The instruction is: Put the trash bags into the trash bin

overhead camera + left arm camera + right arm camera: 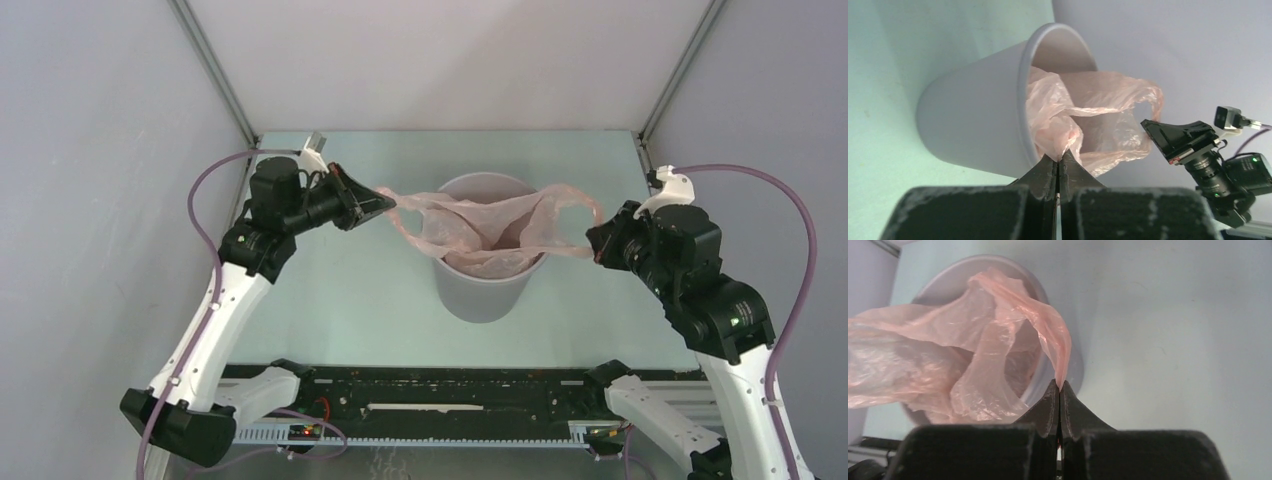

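Pale-pink translucent film bag (480,225), clamped endwise in both arms' closed jaws and apparently sagging into the light-grey round plastic bin (480,295), should be lowered evenly, mouth spread.

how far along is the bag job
Partly done: the trash bag hangs into the trash bin at its middle. In hand: the left gripper and right gripper each pinch an end, stretched across the rim. Left: getting those ends in and letting go.

Wrinkled pink trash bag (470,225) stretched over upright grey trash bin (480,295).
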